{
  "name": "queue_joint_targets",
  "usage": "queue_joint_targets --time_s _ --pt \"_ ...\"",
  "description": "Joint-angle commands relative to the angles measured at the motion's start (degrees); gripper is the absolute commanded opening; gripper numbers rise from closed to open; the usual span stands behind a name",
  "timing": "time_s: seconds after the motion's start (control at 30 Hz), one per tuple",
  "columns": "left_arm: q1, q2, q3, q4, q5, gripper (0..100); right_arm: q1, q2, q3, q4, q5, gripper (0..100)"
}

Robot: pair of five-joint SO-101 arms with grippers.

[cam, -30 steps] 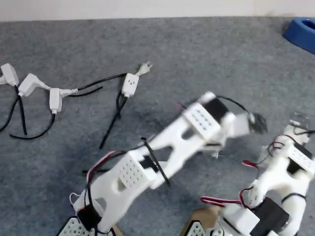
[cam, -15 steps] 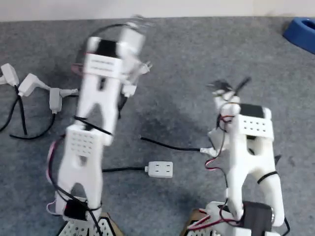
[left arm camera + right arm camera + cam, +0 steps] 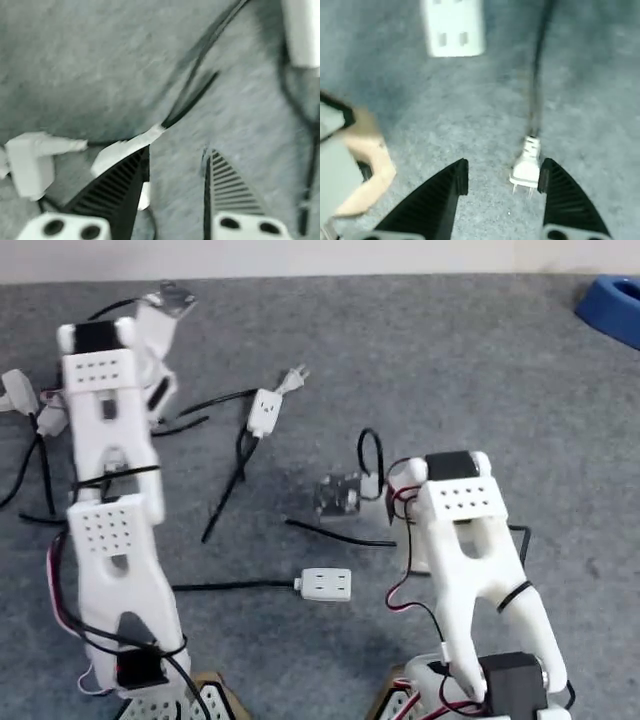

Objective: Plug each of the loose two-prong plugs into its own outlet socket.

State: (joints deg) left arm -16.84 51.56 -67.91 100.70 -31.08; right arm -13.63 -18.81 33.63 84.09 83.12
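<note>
While right claw (image 3: 505, 165) gapes empty, loose plug (image 3: 526, 167) lies on desk (image 3: 600, 75) between its tips; left claw (image 3: 176, 150) spread, empty, white cord end (image 3: 120, 152) beside one finger.

You have open tabletop (image 3: 500, 370) toward the right edge; black cords (image 3: 226, 496) and outlet sockets (image 3: 263, 412) crowd the left edge.
</note>
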Motion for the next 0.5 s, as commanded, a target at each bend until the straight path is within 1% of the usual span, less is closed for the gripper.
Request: queue_joint_targets --time_s 0.0,0.2,0.47 --pt "-3.47 -4.0 -0.13 0.35 -3.43 18 2.15 -2.24 1.89 -4.09 4.13 22.8" --pt "-4.09 -3.74 0.04 0.26 -3.78 18 2.51 -2.24 10.59 -16.57 4.84 22.7" --pt "-4.09 -3.74 0.13 0.35 -3.6 18 3.12 -2.07 17.54 -27.21 4.48 22.7"
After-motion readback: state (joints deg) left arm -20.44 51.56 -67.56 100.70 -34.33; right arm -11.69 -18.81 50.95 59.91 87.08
